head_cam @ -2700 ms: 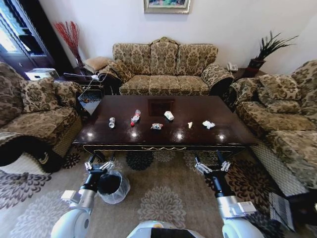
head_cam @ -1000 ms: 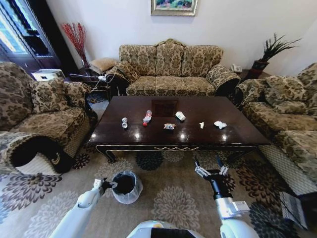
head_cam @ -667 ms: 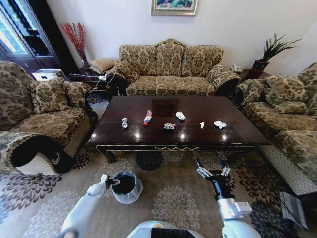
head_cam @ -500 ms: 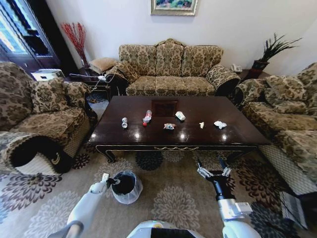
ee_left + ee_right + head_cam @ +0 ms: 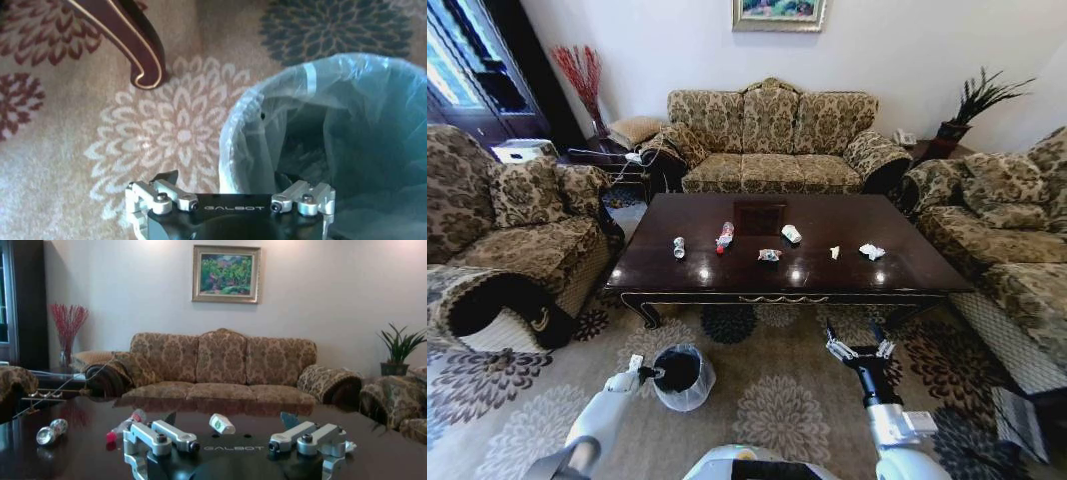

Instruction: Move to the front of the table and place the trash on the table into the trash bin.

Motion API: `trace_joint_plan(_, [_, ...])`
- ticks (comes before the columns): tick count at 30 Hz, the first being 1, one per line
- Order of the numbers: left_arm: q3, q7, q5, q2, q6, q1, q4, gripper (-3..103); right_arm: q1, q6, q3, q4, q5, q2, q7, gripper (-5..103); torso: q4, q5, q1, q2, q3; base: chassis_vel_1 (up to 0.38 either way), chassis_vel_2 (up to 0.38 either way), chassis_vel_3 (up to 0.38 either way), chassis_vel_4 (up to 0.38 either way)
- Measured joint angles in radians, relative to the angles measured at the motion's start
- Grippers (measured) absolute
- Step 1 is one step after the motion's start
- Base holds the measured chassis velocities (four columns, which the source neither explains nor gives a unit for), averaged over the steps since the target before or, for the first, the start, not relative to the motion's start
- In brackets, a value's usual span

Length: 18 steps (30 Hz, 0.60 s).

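Trash [image 5: 770, 255] dots the table [image 5: 727, 275] between patterned sofas [image 5: 772, 140].

My head camera looks down from high at the tabletop [image 5: 827, 262] at 12 o'clock. The left wrist camera sits close over the bin [image 5: 333, 145]; the right wrist camera faces level across the same tabletop.

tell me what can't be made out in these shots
- Trash bin contents: the left wrist view shows the bag-lined inside too dark and murky to tell.
- Left gripper, at the bin's rim in the head view: fingertips lost against the bin's dark inside.
- Labels on the can and tube on the table: too small in the head view.
- Wrapper: hidden behind the open right gripper in the right wrist view.
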Motion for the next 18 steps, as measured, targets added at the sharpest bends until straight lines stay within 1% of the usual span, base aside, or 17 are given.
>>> trace_joint_plan(6, [-0.017, 0.013, 0.017, -0.017, -0.002, -0.019, 0.034, 96, -0.005, 0.0, 0.005, 0.005, 0.003, -0.004, 0.003, 100, 0.0, 0.0, 0.0, 0.0, 0.0, 0.0, 0.0, 0.0, 0.0])
trace_joint_plan(7, [-0.018, 0.018, 0.017, -0.018, -0.002, -0.02, 0.034, 93, -0.005, 0.0, 0.005, 0.005, 0.004, -0.004, 0.004, 100, 0.0, 0.0002, 0.0, 0.0, 0.0, 0.0, 0.0, 0.0, 0.0])
trace_joint_plan(9, [-0.018, 0.021, 0.017, -0.021, 0.0, -0.023, 0.034, 81, -0.005, 0.001, 0.004, 0.002, 0.004, -0.003, 0.005, 100, 0.0, 0.0003, 0.0, 0.0, 0.0, 0.0, 0.0, 0.0, 0.0])
trace_joint_plan(10, [-0.018, 0.021, 0.017, -0.021, 0.0, -0.023, 0.034, 81, -0.005, 0.001, 0.004, 0.002, 0.004, -0.003, 0.005, 100, 0.0, 0.0003, 0.0, 0.0, 0.0, 0.0, 0.0, 0.0, 0.0])
trace_joint_plan(11, [-0.018, 0.023, 0.017, -0.023, 0.003, -0.025, 0.033, 76, -0.005, 0.002, 0.002, -0.001, 0.004, -0.002, 0.005, 100, 0.0, 0.0002, 0.0, 0.0, 0.0, 0.0, 0.0, 0.0, 0.0])
trace_joint_plan(12, [-0.018, 0.024, 0.017, -0.024, 0.006, -0.027, 0.034, 76, -0.004, 0.003, 0.001, -0.002, 0.004, -0.001, 0.005, 100, 0.0, 0.0003, 0.0, 0.0, 0.0, 0.0, 0.0, 0.0, 0.0])
trace_joint_plan(13, [-0.018, 0.024, 0.017, -0.026, 0.007, -0.029, 0.035, 70, -0.004, 0.003, 0.001, -0.003, 0.004, 0.0, 0.005, 100, 0.0, 0.0003, 0.0, 0.0, 0.0, 0.0, 0.0, 0.0, 0.0])
trace_joint_plan(14, [-0.018, 0.024, 0.017, -0.026, 0.007, -0.029, 0.035, 70, -0.004, 0.003, 0.001, -0.003, 0.004, 0.0, 0.005, 100, 0.0, 0.0003, 0.0, 0.0, 0.0, 0.0, 0.0, 0.0, 0.0])
trace_joint_plan(17, [-0.019, 0.012, 0.023, -0.033, 0.01, -0.036, 0.044, 54, -0.004, 0.003, 0.002, -0.004, 0.004, 0.0, 0.006, 100, 0.0, 0.0002, 0.0, 0.0, 0.0, 0.0, 0.0, 0.0, 0.0])
trace_joint_plan(18, [-0.019, 0.012, 0.023, -0.033, 0.01, -0.036, 0.044, 54, -0.004, 0.003, 0.002, -0.004, 0.004, 0.0, 0.006, 100, 0.0, 0.0002, 0.0, 0.0, 0.0, 0.0, 0.0, 0.0, 0.0])
